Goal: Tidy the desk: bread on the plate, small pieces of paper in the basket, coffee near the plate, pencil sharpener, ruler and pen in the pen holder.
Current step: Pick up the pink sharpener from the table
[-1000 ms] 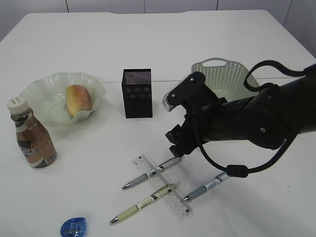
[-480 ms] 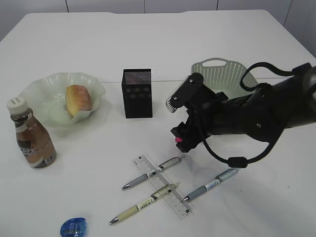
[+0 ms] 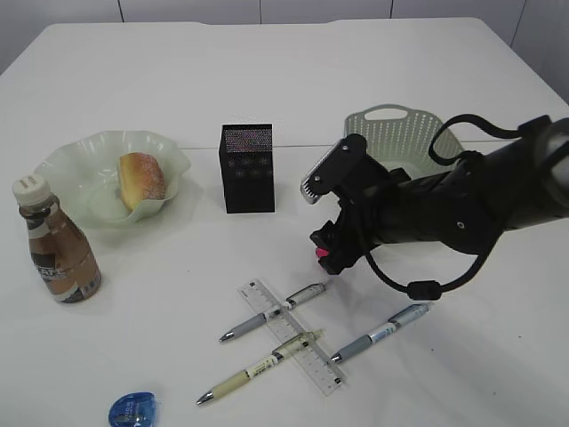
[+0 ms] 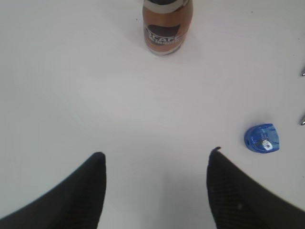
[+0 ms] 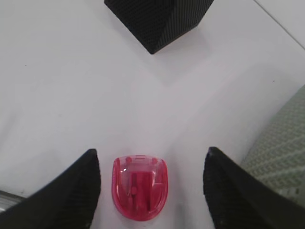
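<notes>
- Red pencil sharpener flat on bench, between fingers of right pincer, not yet gripped; near-right of pen holder.
- Right pincer wide, empty. Left pincer wide too, empty, w/ coffee ahead.
- Judged: centre, drop lower, close square on sides, lift, carry to holder.

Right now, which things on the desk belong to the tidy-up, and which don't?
Job:
bread, on the plate
coffee
pen holder
basket
ruler
three pens
blue sharpener
red sharpener, between the open right gripper jaws

Just lying about:
nothing visible
</notes>
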Motion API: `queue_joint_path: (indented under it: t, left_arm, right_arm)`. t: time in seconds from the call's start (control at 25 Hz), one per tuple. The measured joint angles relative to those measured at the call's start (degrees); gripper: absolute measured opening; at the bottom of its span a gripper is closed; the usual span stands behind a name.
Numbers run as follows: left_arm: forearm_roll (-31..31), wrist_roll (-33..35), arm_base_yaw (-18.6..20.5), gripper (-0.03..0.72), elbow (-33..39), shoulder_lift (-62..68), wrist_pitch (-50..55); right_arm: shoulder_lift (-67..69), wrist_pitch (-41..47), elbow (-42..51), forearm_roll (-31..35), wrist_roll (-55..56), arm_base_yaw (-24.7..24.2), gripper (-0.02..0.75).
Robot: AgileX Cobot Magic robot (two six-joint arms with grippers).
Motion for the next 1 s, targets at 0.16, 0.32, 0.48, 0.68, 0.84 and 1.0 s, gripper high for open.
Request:
queue_joint_path:
  t: [0.16, 0.32, 0.48, 0.68, 0.84, 1.0]
  left_arm:
    - [0.0, 0.0, 0.0, 0.486, 0.0, 0.0, 0.0]
    - [-0.1, 0.0, 0.0, 0.486, 0.0, 0.0, 0.0]
    - [-0.1, 0.0, 0.0, 0.486, 0.0, 0.0, 0.0]
    - [-0.1, 0.0, 0.0, 0.486, 0.0, 0.0, 0.0]
    - [-0.1, 0.0, 0.0, 0.486, 0.0, 0.0, 0.0]
    - [-0.1, 0.0, 0.0, 0.486, 0.0, 0.0, 0.0]
  right_arm:
    - [1.2, 0.0, -1.3, 0.0, 0.0, 0.0, 0.498]
    - [2.5, 0.0, -1.9, 0.0, 0.0, 0.0, 0.497]
    - [3.1, 0.5, -1.9, 0.0, 0.0, 0.0, 0.497]
    - [3.1, 1.2, -1.9, 0.0, 0.0, 0.0, 0.497]
    - [3.1, 1.6, -1.9, 0.0, 0.0, 0.0, 0.497]
    - [3.1, 2.3, -1.9, 0.1, 0.0, 0.0, 0.497]
